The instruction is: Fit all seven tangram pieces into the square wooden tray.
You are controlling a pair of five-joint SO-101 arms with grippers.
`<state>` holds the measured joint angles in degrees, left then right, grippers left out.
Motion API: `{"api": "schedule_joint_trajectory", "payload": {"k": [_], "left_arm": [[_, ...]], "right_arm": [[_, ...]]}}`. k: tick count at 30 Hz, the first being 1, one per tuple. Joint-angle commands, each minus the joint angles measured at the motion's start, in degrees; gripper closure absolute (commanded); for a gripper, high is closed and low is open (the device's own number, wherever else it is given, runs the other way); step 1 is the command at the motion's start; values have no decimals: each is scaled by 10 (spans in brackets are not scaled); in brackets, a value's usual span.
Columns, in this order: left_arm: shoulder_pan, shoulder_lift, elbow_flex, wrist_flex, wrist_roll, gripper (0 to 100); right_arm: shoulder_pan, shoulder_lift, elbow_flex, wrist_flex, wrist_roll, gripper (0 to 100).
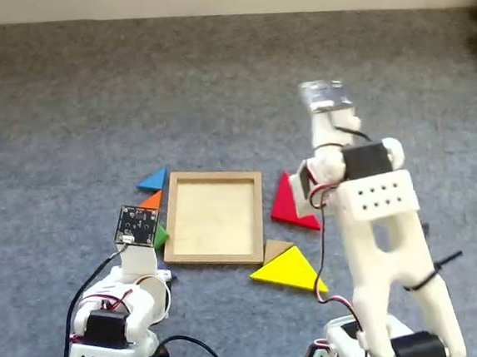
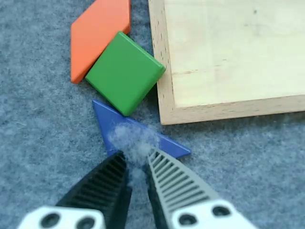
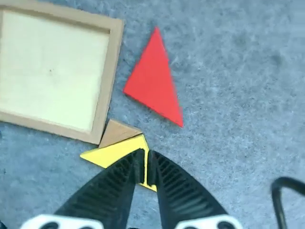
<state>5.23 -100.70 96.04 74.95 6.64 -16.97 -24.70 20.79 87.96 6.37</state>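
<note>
On grey carpet, the square wooden tray was pictured with the visible pieces outside it. A far blue triangle, orange parallelogram, green square and near blue triangle were ranged along one side. A red triangle, brown triangle and yellow triangle were ranged by the other. The left gripper was held over the near blue triangle with fingers drawn together. The right gripper was held likewise over the yellow triangle.

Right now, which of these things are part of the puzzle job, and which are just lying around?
For the job: wooden tray, blue triangle, second blue triangle, orange parallelogram, green square, red triangle, brown triangle, yellow triangle.

Just there: grey carpet, black cable.
</note>
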Motion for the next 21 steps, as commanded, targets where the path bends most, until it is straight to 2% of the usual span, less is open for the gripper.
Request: {"api": "schedule_joint_trajectory", "payload": {"k": [1, 12, 16, 21], "left_arm": [[0, -22, 12, 3, 6, 983], [0, -22, 12, 3, 6, 983], [0, -22, 12, 3, 6, 983], [0, -22, 12, 3, 6, 983]], "right_arm": [[-15, 21, -31, -29, 80, 967], [-67, 145, -34, -101, 80, 967], [-90, 177, -34, -134, 33, 959], [-99, 187, -51, -131, 25, 793]]}}
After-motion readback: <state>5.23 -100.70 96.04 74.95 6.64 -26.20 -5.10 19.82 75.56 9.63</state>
